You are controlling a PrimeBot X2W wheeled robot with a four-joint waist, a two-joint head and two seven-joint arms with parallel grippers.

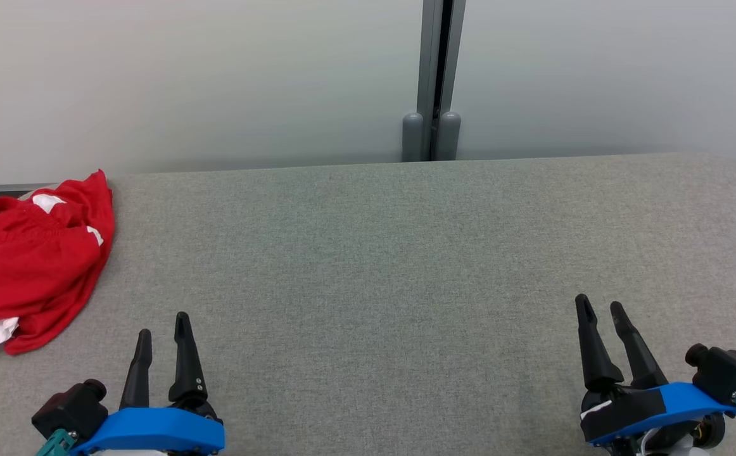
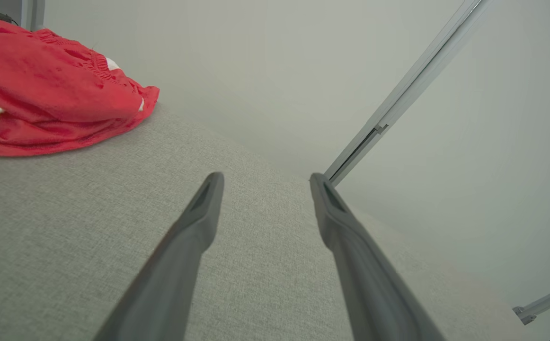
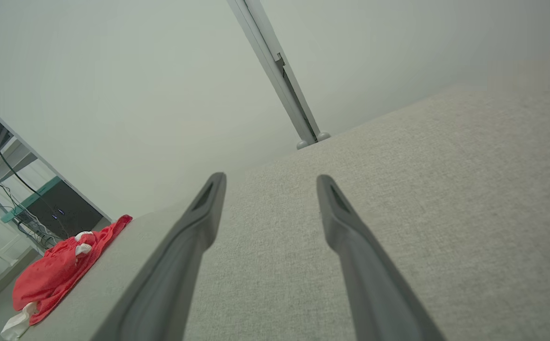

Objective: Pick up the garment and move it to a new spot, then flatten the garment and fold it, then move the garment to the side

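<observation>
Grey felt table (image 1: 406, 253), pale wall panels (image 1: 216, 76), garment (image 1: 32, 253) at left.

A grey fabric-covered surface (image 1: 406, 253) was spread across the near scene. Behind its far edge, pale wall panels (image 1: 216, 76) were joined by a grey metal post (image 1: 432, 76). Soft, even light was cast throughout.

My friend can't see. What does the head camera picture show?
A crumpled red and white garment lies at the left edge of a grey fabric tabletop. The robot's left hand and right hand sit open and empty near the bottom corners.
</observation>
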